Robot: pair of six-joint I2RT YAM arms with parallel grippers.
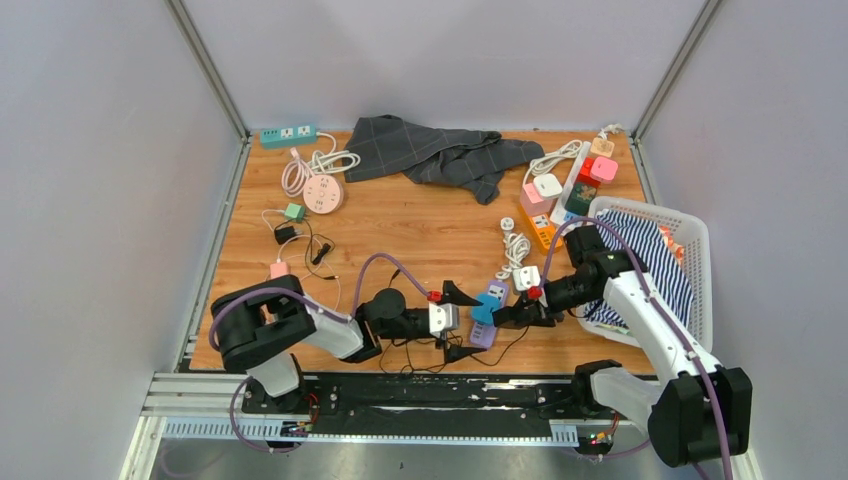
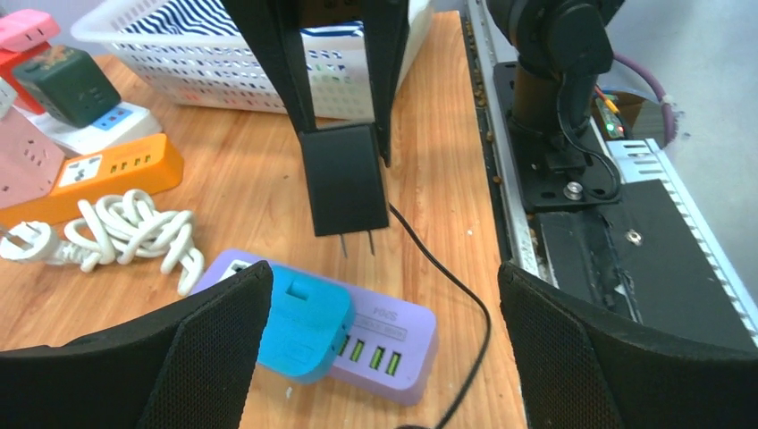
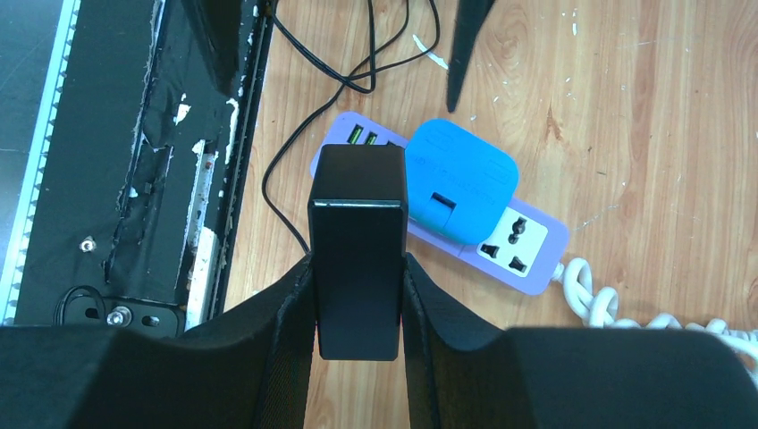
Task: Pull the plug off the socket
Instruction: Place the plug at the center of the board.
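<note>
Right gripper (image 3: 357, 304) clamped on black plug (image 2: 344, 183), 2 prongs bare, raised clear above purple socket strip (image 3: 527, 241) by the bench's near edge, blue adapter (image 3: 460, 179) seated in it, left gripper (image 1: 462, 322) spread wide, holding nothing

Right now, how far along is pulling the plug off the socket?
Done: the black plug is out, prongs bare above the purple power strip. In hand: the right gripper is shut on it, the left gripper open nearby. Left: likely just setting it down; a blue adapter sits plugged in.
</note>
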